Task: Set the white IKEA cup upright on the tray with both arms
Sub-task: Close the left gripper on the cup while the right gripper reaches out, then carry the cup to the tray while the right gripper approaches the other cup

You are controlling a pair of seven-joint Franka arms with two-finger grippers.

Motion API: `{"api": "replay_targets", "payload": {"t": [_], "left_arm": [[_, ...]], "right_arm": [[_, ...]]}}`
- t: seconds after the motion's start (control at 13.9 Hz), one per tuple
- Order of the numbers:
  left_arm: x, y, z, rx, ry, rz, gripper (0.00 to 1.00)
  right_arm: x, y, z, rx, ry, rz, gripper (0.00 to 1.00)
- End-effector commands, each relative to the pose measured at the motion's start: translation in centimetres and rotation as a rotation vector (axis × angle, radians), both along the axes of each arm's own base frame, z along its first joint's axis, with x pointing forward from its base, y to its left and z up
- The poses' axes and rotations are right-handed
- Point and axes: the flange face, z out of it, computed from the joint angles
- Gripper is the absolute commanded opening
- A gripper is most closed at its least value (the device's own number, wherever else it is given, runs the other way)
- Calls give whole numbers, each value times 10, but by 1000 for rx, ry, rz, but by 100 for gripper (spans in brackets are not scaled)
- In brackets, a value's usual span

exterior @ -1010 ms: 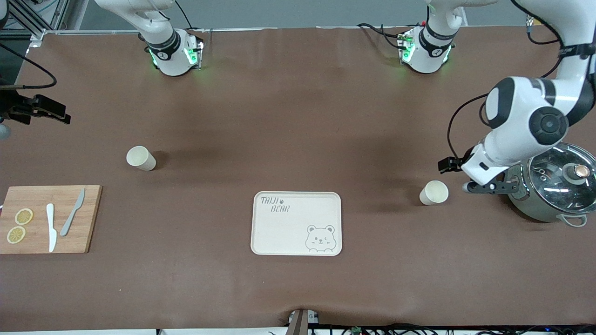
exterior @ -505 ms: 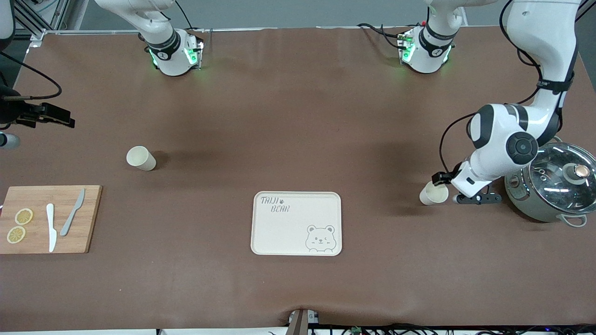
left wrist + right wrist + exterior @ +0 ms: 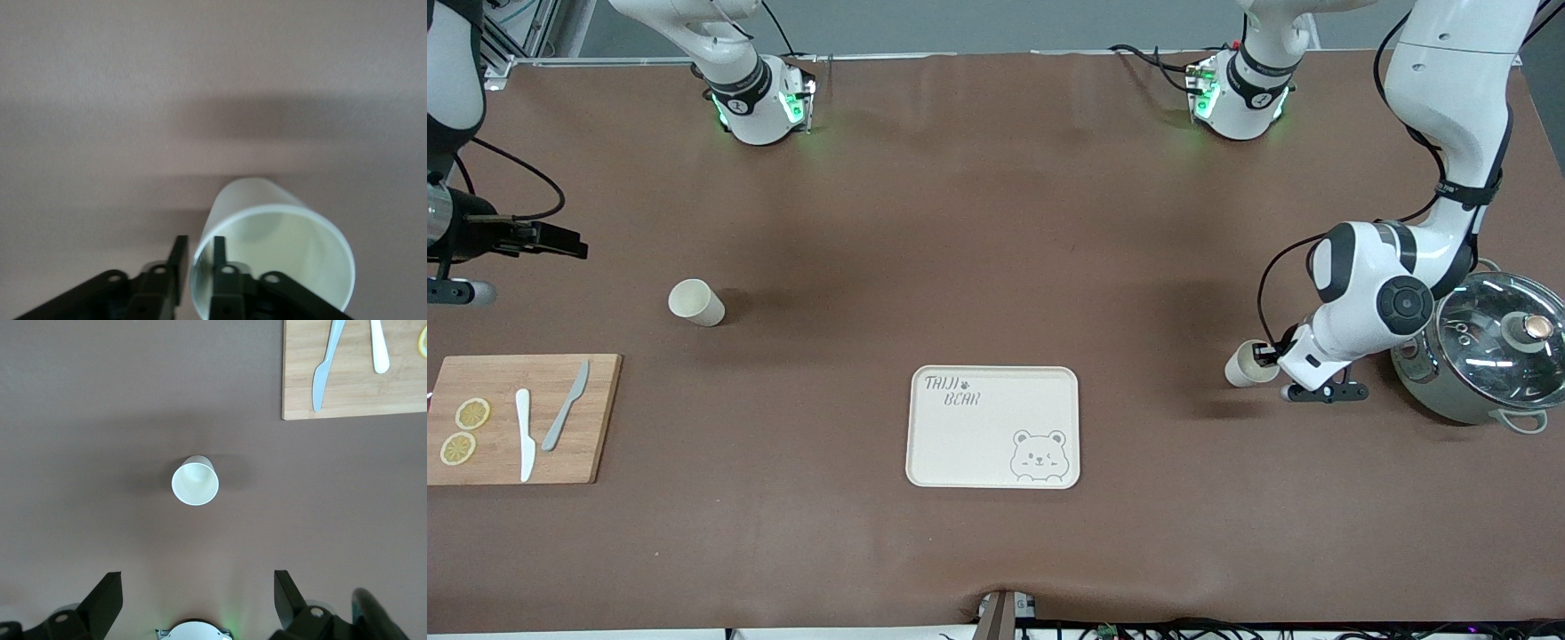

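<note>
A white cup [image 3: 1240, 365] sits on the brown table beside the pot, toward the left arm's end, and stands upright under the left gripper [image 3: 1263, 354]. In the left wrist view, that gripper [image 3: 198, 241] is closing on the cup's [image 3: 267, 220] rim wall, one finger inside and one outside. A second white cup [image 3: 695, 302] stands upright toward the right arm's end and shows in the right wrist view [image 3: 195, 482]. The right gripper [image 3: 560, 242] hangs open over the table at that end, its fingers [image 3: 107, 590] spread wide with nothing between them. The cream bear tray [image 3: 978, 444] lies mid-table with nothing on it.
A steel pot with a glass lid [image 3: 1485, 356] stands close beside the left arm's wrist. A wooden cutting board [image 3: 596, 444] with two knives and lemon slices lies nearer the front camera than the second cup; its corner shows in the right wrist view [image 3: 353, 393].
The left gripper came down from beside the pot to the cup and is closing on its rim; the cup shifted slightly. The right gripper drifted a little toward the second cup.
</note>
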Motion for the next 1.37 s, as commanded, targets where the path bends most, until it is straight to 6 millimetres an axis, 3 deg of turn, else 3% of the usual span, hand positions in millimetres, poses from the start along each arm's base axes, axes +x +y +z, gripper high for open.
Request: {"api": "replay_targets", "payload": {"t": [0.0, 0.14, 0.29, 0.51, 0.87, 1.3], "left_arm": [[17, -6, 13, 9, -27, -26, 0], [24, -13, 23, 8, -23, -40, 0], [33, -42, 43, 8, -14, -79, 0], [43, -114, 65, -7, -31, -160, 0], [67, -205, 72, -41, -101, -165, 0], [72, -303, 58, -85, -146, -157, 0]], "right_arm": [[-9, -2, -37, -2, -11, -5, 100], [-10, -3, -59, -4, -28, -5, 100], [-12, -2, -76, -6, -45, -4, 100], [-23, -9, -112, -5, -43, -18, 100], [-37, -11, -155, -8, -72, -23, 100], [-51, -9, -194, -12, -106, -19, 100]]}}
